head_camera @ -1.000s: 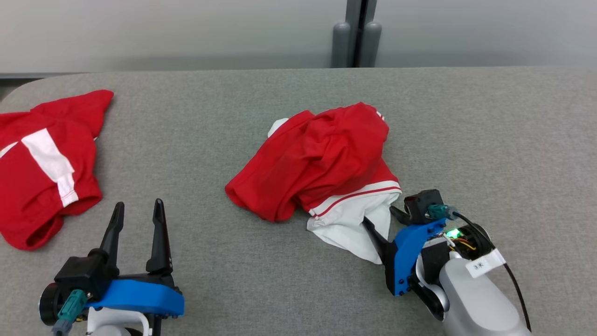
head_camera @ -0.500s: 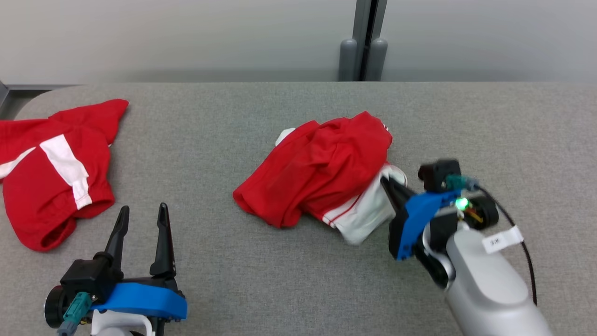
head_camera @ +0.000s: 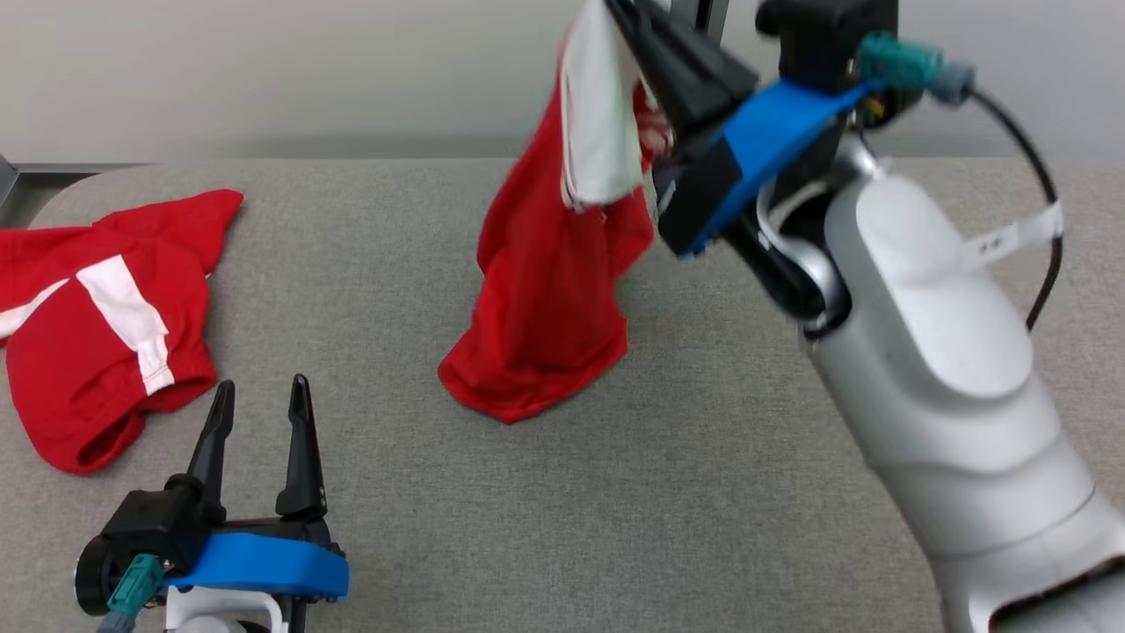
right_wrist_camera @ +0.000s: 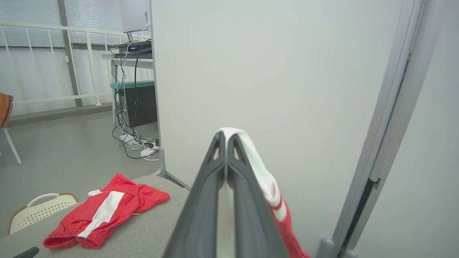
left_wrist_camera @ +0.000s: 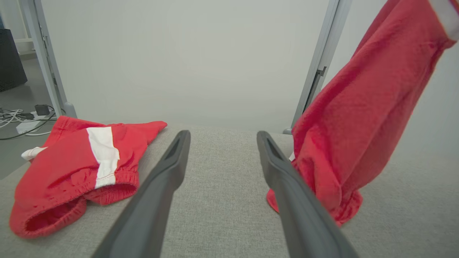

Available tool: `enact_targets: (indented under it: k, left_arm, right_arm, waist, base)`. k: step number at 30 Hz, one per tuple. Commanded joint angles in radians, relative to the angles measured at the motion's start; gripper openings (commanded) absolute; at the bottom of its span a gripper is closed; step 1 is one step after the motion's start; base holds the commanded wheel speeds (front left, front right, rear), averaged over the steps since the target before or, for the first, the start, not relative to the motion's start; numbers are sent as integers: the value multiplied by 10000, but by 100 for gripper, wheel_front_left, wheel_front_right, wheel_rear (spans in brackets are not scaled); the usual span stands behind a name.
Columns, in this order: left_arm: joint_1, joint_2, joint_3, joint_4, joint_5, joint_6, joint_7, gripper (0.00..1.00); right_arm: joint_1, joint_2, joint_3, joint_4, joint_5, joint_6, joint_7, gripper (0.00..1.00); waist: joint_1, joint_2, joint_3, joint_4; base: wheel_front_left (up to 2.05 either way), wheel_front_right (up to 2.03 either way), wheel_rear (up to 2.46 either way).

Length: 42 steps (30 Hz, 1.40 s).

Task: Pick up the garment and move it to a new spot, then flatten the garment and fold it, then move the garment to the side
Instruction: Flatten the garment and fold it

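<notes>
The right gripper [right_wrist_camera: 226, 137] has its two dark fingers pressed tight together, and they pinch the white part of the garment [head_camera: 545, 290] between them. In the head view this gripper is high up at about 12 o'clock, and its pale arm [head_camera: 932, 352] runs down from it to 5 o'clock. The garment is red with a white band. It hangs down from the fingers like a long, soft bag. Its top is up in the air and its bottom end touches the grey table [head_camera: 747, 422] near the middle of the head view. The left gripper [head_camera: 262, 387] sits low at 7 o'clock in the head view. Its two fingers are spread wide apart and point toward 12 o'clock, with bare table showing between them. In the left wrist view the hanging garment is at 3 o'clock, just behind the finger on that side. A pair of red shorts [head_camera: 97, 325] with a white stripe lies bunched up on the table at 9 o'clock in the head view, well apart from the hanging garment. Behind the table is a pale wall [head_camera: 264, 70] with a grey post [left_wrist_camera: 319, 71] at 12 o'clock
</notes>
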<state>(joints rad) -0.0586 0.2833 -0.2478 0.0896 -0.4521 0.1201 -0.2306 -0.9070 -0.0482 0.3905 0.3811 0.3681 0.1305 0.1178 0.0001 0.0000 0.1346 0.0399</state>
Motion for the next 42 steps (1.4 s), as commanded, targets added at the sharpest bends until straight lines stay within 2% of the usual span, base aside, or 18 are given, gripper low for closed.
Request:
enact_targets:
  k: [1, 7, 11, 16, 19, 27, 31, 34, 38, 42]
  left_arm:
    - [-147, 66, -36, -79, 30, 23, -21, 100]
    - [-306, 17, -75, -94, 53, 18, -78, 100]
    - [-327, -7, -47, -51, 27, 28, -112, 100]
    - [-278, 22, 65, -132, -9, 110, -186, 100]
    - [-332, 35, 80, -162, 4, 90, -197, 100]
    - [-366, 167, 192, -194, 21, 111, -251, 100]
    - [-279, 246, 283, -223, -18, 139, -273, 100]
    - [-299, 304, 246, -212, 8, 79, -241, 100]
    - [-543, 365, 172, -227, 37, 17, -174, 100]
    - [-628, 381, 75, -183, 28, -56, -128, 100]
  right_arm:
    - [-799, -40, 142, 66, 172, 5, -182, 0]
    - [-2622, -48, 77, 339, 468, 3, -1030, 0]
    - [-2521, -40, -432, 712, 263, 5, -1012, 0]
    - [-805, -47, -1445, 972, -544, 5, -356, 0]
    - [582, -183, -2261, 630, -1014, 5, 4, 0]
    - [4343, -136, -4127, -1474, -1609, 5, 945, 0]
    - [5799, -46, -4584, -2779, -1589, 5, 1430, 0]
    - [6449, -35, -4831, -3157, -1692, 5, 1614, 0]
    - [7278, -15, -4923, -2896, -1809, 6, 1700, 0]
    - [7560, -28, -4875, -1931, -1980, 5, 1640, 0]
  waist:
    - [-1, 0, 94, 53]
    - [-1, 0, 256, 98]
    - [-1, 0, 271, 23]
    - [-1, 0, 380, -227]
    - [-1, 0, 486, -335]
    - [-1, 0, 671, -731]
    - [-1, 0, 701, -985]
    - [-1, 0, 695, -1097]
    - [-1, 0, 711, -1202]
    - [-1, 0, 688, -1178]
  base:
    - [0, 0, 0]
    - [0, 0, 0]
    - [0, 0, 0]
    - [0, 0, 0]
    - [0, 0, 0]
    - [0, 0, 0]
    - [0, 0, 0]
    - [0, 0, 0]
    - [0, 0, 0]
    - [0, 0, 0]
